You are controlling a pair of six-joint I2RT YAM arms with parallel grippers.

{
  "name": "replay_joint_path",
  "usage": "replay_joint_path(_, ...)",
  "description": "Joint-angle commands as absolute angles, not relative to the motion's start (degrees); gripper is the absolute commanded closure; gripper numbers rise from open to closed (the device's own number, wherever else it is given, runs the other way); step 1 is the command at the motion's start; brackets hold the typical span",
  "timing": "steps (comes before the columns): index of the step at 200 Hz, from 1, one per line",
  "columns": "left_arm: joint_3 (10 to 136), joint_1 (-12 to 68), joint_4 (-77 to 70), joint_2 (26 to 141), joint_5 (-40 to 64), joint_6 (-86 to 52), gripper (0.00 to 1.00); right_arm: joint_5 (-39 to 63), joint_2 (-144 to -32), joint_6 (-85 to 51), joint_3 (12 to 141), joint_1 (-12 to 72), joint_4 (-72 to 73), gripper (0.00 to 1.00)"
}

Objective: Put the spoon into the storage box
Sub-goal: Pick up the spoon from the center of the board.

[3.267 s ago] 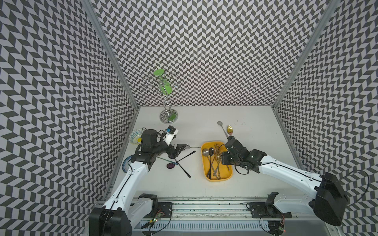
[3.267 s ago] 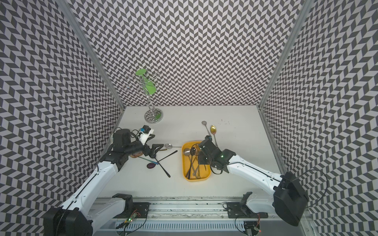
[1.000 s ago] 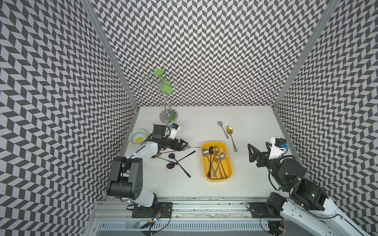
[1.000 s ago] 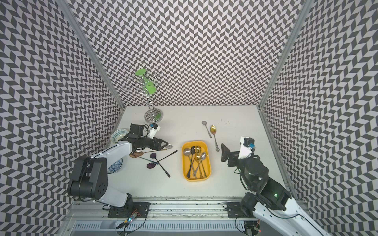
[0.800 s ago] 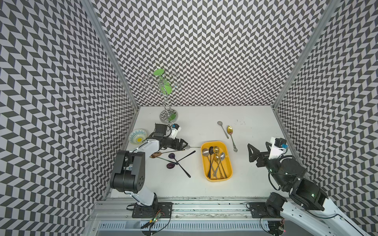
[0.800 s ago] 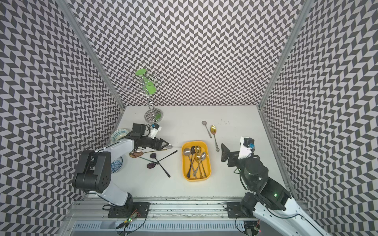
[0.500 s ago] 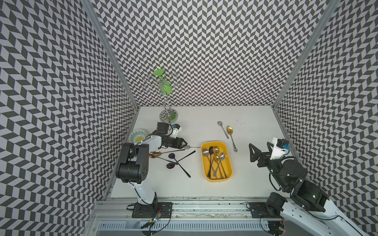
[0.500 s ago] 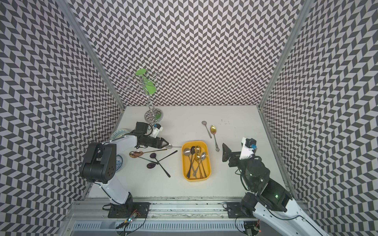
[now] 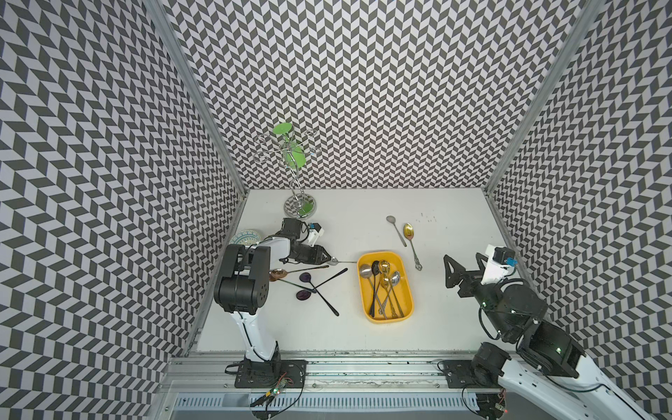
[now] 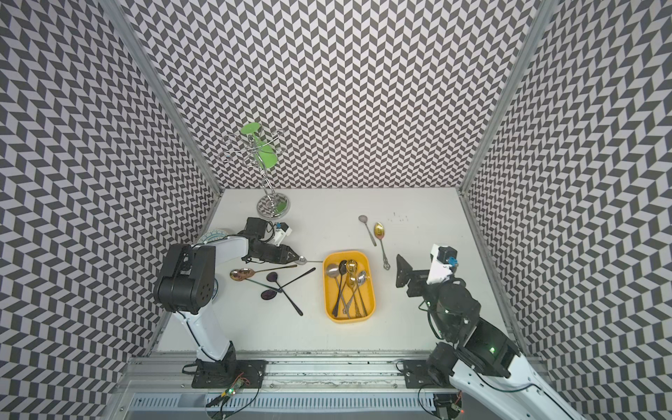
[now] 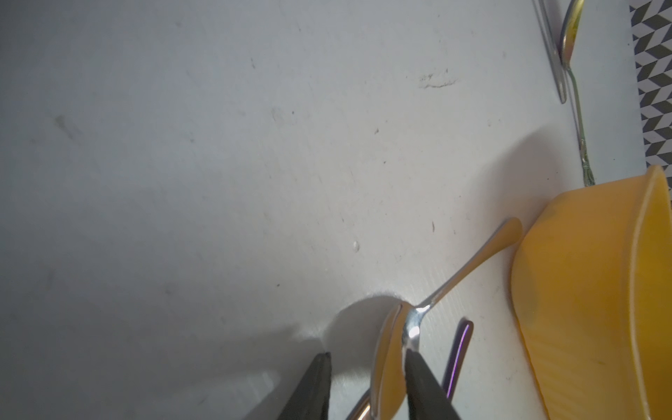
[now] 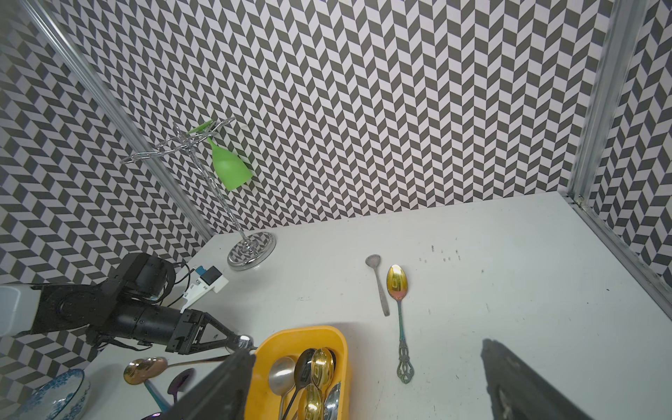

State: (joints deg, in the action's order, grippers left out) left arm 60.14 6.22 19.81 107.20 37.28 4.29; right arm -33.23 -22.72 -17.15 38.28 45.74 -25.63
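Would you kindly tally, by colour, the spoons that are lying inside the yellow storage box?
Bowls visible inside the storage box:
Silver spoons: 2
Gold spoons: 2
Dark spoon: 1
Total: 5

Green goblet (image 12: pixel 230 169) hanging upside down on chrome rack (image 9: pixel 300 210), blue-patterned bowl (image 9: pixel 244 237) near chevron wall (image 9: pixel 109 182), perhaps ceramic
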Motion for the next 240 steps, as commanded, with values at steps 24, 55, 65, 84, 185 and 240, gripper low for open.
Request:
replay_joint_path(24, 60.5, 6.0, 21.0, 108.0, 38.9, 3.7, 0.73, -34.0, -21.9, -17.3, 37.8, 46.0, -23.5, 0.01)
replay_joint_path(55, 59.9, 5.8, 20.4, 106.9, 39.0, 3.4, 0.81, -34.2, -22.0, -17.4, 37.7, 46.0, -23.4, 0.01)
replay_joint_path(65, 59.9, 5.8, 20.4, 106.9, 39.4, 3.3, 0.86, -34.0, -22.2, -17.3, 37.7, 46.0, -23.5, 0.01)
replay_joint_path(84, 60.2, 5.8, 20.7, 105.9, 38.6, 3.4, 1.0, -34.7, -22.3, -17.9, 37.8, 46.0, -24.1, 0.01)
replay_joint_path(185, 60.2, 1.9, 19.8, 95.2, 35.5, 3.1, 1.0, -35.0, -22.9, -17.9, 37.8, 46.0, -24.0, 0.01)
replay_joint_path(240, 61.2, 1.9, 20.4, 88.1, 34.0, 6.4, 1.0, -34.6, -22.9, -17.6, 37.6, 45.9, -23.7, 0.01)
